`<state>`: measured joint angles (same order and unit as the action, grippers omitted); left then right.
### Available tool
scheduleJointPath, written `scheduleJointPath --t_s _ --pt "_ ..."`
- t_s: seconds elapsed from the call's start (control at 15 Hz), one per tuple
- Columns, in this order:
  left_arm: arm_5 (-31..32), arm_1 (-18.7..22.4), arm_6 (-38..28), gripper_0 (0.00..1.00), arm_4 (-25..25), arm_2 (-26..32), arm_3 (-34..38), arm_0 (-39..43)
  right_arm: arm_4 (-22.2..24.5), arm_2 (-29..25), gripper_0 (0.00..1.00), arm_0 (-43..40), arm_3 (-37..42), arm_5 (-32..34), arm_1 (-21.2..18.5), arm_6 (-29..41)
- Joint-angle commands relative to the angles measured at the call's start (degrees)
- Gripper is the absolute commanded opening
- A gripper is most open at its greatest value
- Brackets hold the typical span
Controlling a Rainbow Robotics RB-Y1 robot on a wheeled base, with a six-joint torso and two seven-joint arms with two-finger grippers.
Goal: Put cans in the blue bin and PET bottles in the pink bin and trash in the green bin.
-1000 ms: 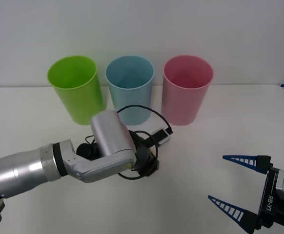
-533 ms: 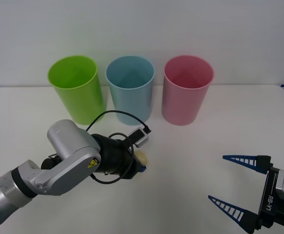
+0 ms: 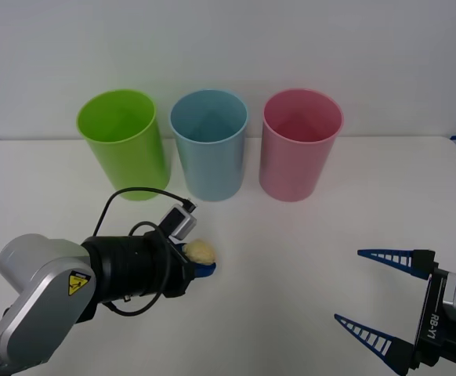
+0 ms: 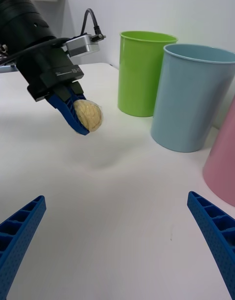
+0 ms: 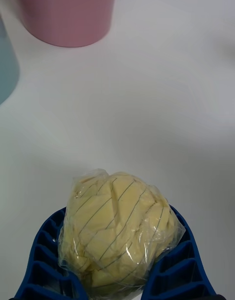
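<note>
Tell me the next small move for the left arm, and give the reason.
Probably lift and carry toward the green bin. The left gripper is shut on the trash, which the right wrist view shows held clear of the table, but below the bin rims and nearer the blue bin. The right gripper waits open at the near right.

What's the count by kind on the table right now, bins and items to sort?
Bins: 3, green bin, blue bin, pink bin.
Trash: 1, trash, held off the table in the left gripper.
Cans: 0 seen.
PET bottles: 0 seen.
Total: 4.
</note>
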<state>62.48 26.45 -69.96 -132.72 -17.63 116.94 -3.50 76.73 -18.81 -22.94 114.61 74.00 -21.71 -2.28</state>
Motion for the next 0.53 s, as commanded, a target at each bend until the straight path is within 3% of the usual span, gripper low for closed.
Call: scheduleJointPath --t_s 0.07,0.2,0.53 --pt "0.01 -0.09 0.09 0.00 1.85 4.97 4.97 5.00 0.00 0.00 1.00 0.00 0.00 0.00 0.00 0.00" --pt "0.10 0.00 0.53 0.00 3.09 8.22 7.69 7.46 0.00 0.00 1.00 0.00 0.00 0.00 0.00 0.00" --pt "0.10 -0.09 3.96 0.00 13.98 17.19 11.65 10.62 0.00 0.00 1.00 0.00 0.00 0.00 0.00 0.00"
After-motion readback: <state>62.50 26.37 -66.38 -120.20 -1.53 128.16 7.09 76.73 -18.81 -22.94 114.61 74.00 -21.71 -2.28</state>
